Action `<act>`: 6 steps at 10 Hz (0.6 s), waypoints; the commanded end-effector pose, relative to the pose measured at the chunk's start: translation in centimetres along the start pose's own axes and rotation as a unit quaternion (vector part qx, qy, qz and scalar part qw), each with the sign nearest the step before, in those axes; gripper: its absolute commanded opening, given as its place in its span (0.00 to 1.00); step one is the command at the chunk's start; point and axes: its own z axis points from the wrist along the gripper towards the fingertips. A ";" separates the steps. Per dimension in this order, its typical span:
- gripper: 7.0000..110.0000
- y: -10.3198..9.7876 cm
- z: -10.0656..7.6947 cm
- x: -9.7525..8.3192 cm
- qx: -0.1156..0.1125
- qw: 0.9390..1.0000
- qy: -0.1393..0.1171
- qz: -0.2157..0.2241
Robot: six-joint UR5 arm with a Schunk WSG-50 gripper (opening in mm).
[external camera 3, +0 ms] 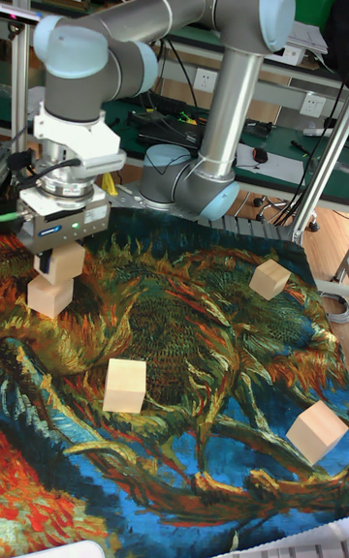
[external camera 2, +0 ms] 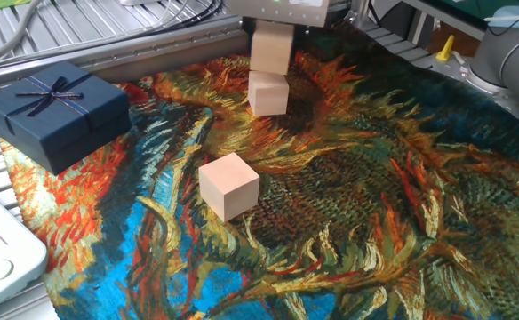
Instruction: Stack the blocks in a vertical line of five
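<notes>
The held block (external camera 2: 271,49) sits atop another block (external camera 2: 267,93), the gift box (external camera 2: 53,111) well left of them.

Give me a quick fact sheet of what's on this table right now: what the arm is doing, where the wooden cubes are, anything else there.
arm: gripper shut on held block
held block: directly over base block, at or just above its top; contact unclear
loose blocks: near block; back block; right-edge block
stack so far: two at most, of five
surface: painted-pattern cloth
other item: blue gift box, off to the side
</notes>
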 end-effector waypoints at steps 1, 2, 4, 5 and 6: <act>0.00 -0.4 1.1 0.7 -0.012 1.000 -0.012 -0.018; 0.00 0.1 1.1 0.3 -0.019 0.999 -0.016 -0.025; 0.00 1.2 1.8 -0.7 -0.026 0.999 -0.022 -0.026; 0.00 1.4 2.0 -0.5 -0.025 0.999 -0.015 -0.035; 0.00 1.5 2.0 -0.3 -0.026 0.998 -0.016 -0.050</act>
